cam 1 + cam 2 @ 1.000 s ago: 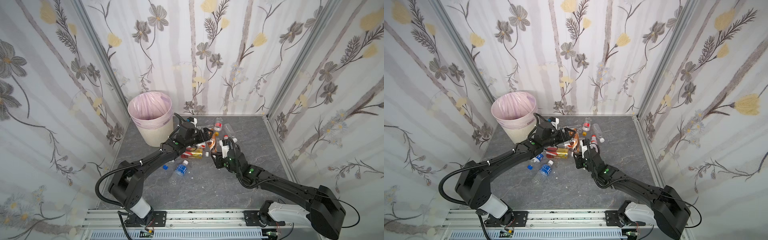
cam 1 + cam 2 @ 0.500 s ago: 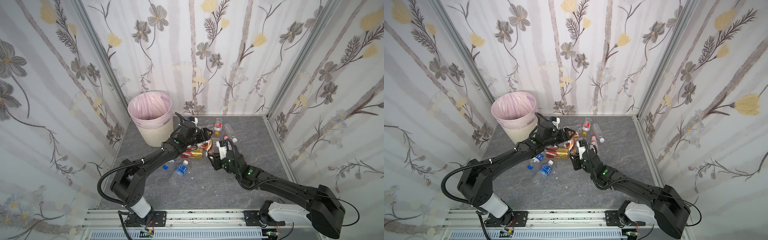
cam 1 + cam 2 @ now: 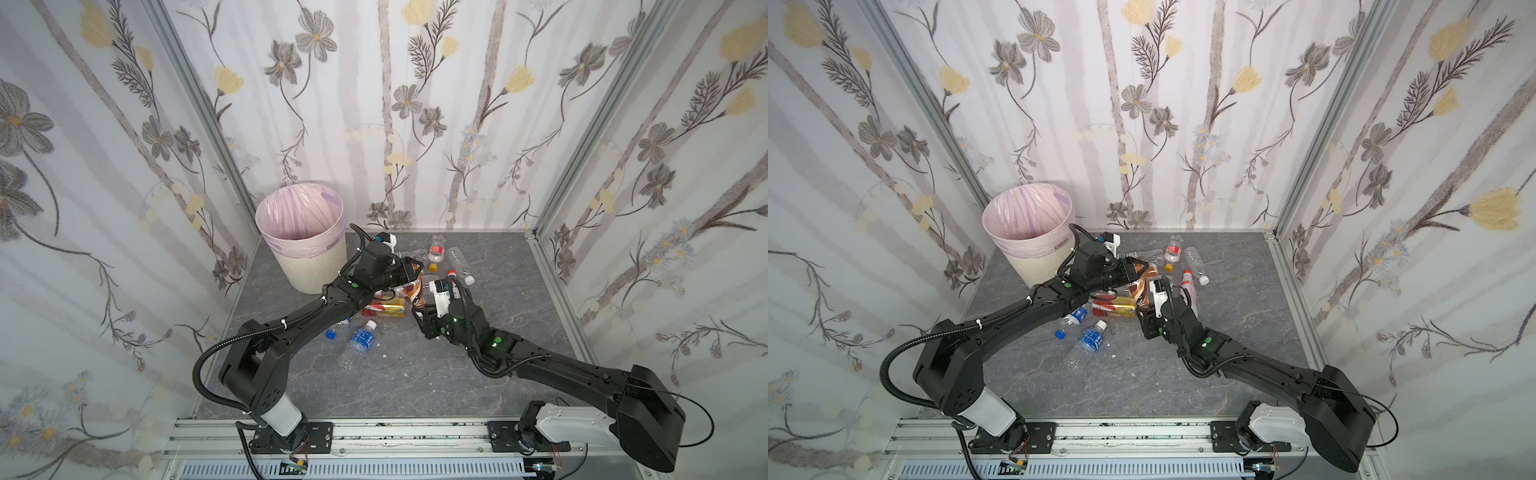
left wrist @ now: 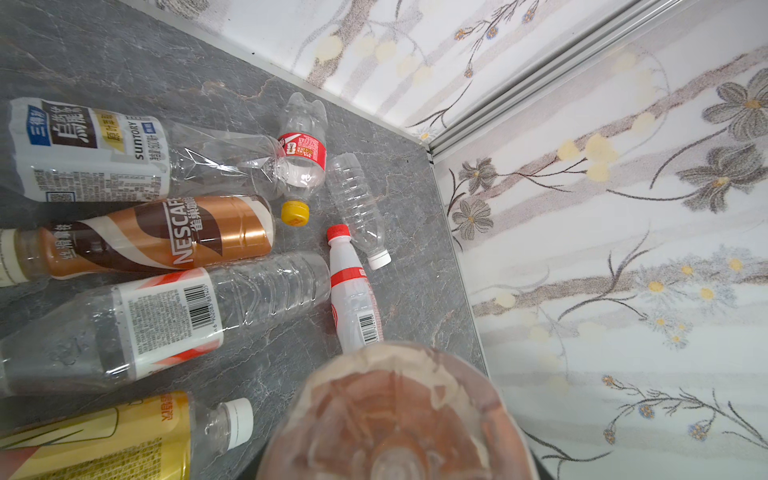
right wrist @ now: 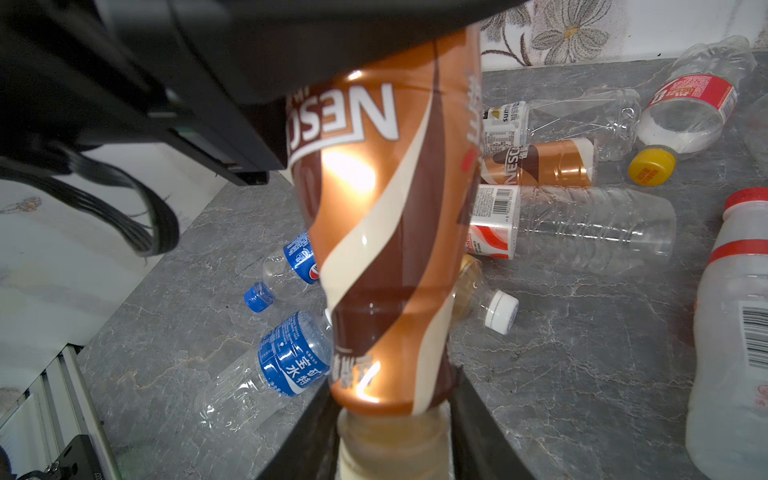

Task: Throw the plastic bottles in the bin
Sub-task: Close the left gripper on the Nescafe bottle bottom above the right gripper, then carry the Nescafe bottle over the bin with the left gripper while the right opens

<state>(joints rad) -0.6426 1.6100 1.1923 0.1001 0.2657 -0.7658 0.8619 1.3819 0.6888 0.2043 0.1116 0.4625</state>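
Jaws of left gripper (image 3: pixel 411 270) clench brown bottle (image 5: pixel 374 228); right gripper (image 5: pixel 392 419) straddles its neck, grip unclear.

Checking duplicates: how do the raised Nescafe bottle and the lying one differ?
The raised Nescafe bottle is off the table; the lying Nescafe bottle rests sideways on it. The raised one has the left gripper at its base, the right gripper at its neck; the lying one is untouched, between clear bottles. Same brown-gold label.

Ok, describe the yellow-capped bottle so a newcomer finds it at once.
From the bin in the back left corner, go right along the back wall. There lies a clear, red-labelled bottle; it alone has a yellow cap.
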